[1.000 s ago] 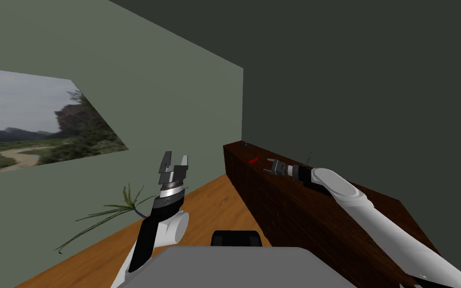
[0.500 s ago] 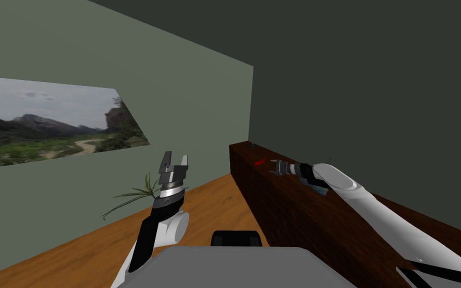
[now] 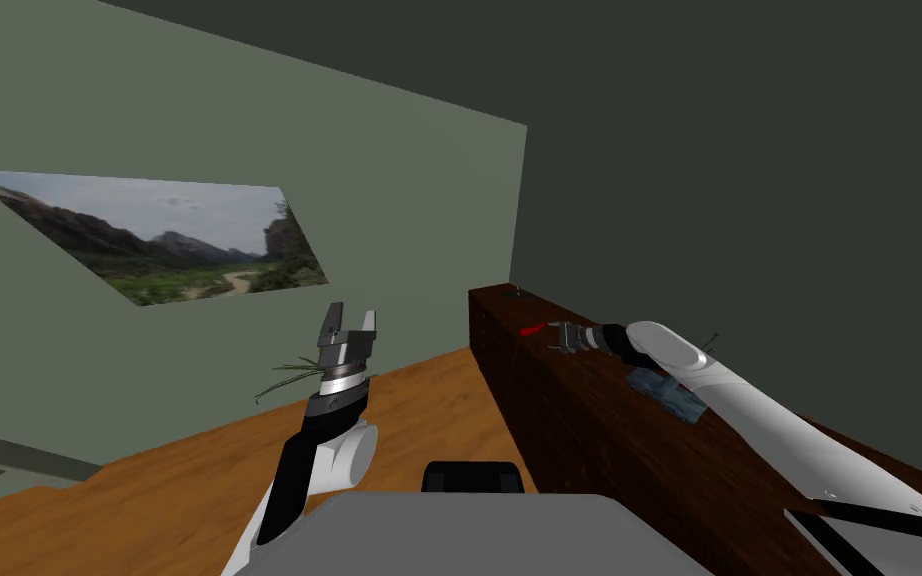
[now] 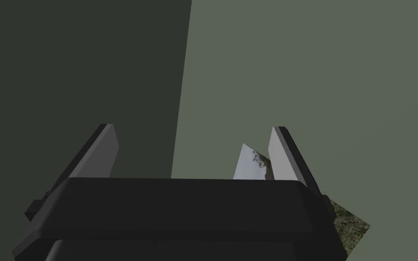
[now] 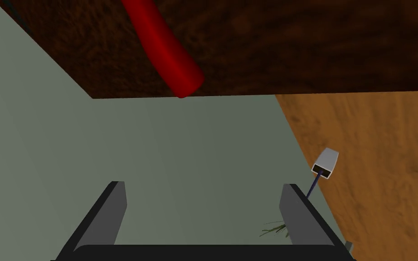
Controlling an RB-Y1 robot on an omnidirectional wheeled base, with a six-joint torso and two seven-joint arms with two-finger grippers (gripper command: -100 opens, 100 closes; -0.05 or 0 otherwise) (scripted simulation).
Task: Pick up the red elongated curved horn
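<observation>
1. Two changes are showing against one second ago. My head camera is turning, so the wall picture [image 3: 179, 235] is sliding across the view. The right gripper [image 3: 555, 337] is coming closer to the red horn [image 3: 532, 329].
2. A blue-grey lump [image 3: 664, 392] is now showing under the right forearm, on the dark brown cabinet [image 3: 589, 420].
3. The horn [image 5: 165, 50] is looking smooth, round and gently curved, with a blunt end. The cabinet top [image 5: 294, 45] is showing a rough wood grain.
4. The right gripper [image 5: 203, 186] is keeping its fingers apart. The horn is lying at the cabinet's edge, ahead of the fingertips and apart from them, its blunt end pointing toward the gap.
5. The left gripper [image 3: 351, 318] is standing raised, its fingers also apart and holding nothing.
</observation>
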